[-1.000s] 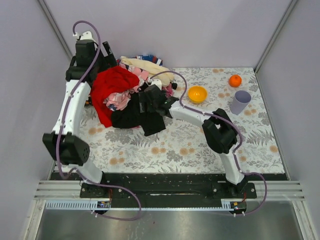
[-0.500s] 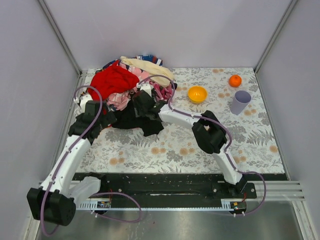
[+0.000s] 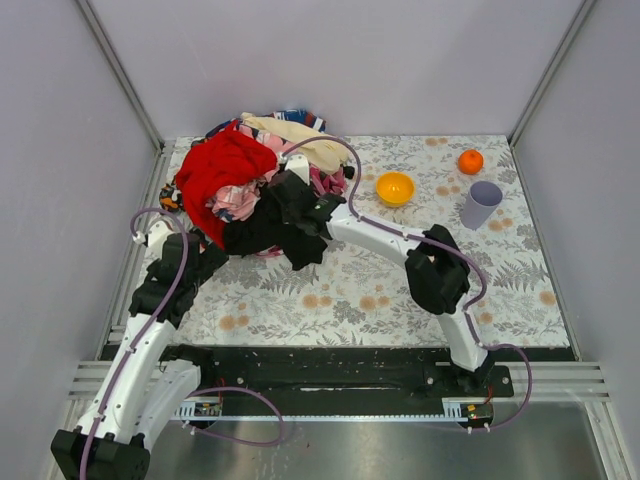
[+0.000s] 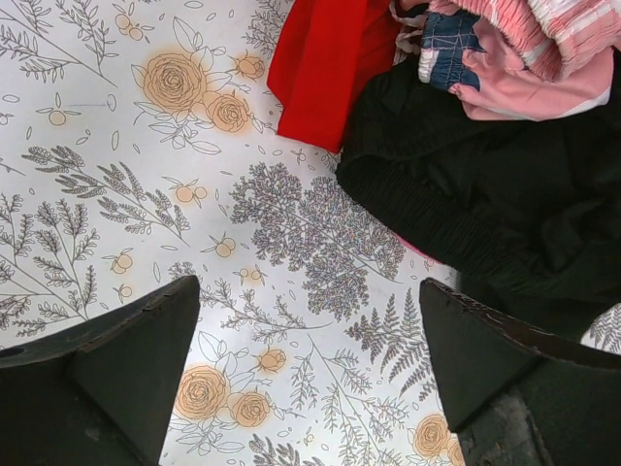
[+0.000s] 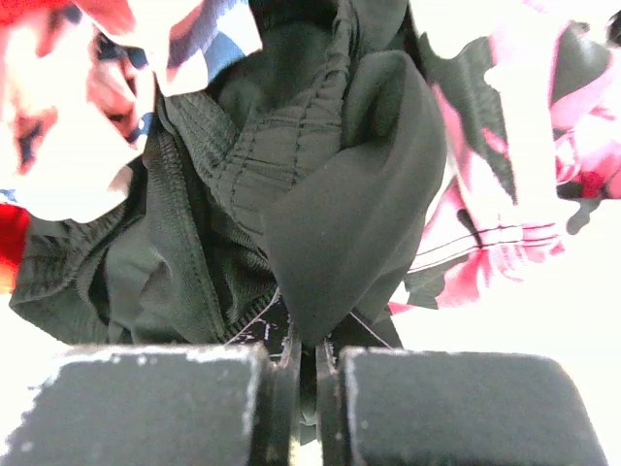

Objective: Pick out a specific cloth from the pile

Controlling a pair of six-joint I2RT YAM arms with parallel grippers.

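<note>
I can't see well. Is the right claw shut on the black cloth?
Shut. The right gripper pinches a fold of the black cloth, its jaws nearly touching.

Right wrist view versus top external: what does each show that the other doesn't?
Only the right wrist view shows the right gripper pinched shut on a fold of the black cloth. Only the top external view shows the whole pile, the orange bowl and the purple cup. Both show the black cloth and pink-patterned fabric beside it.
</note>
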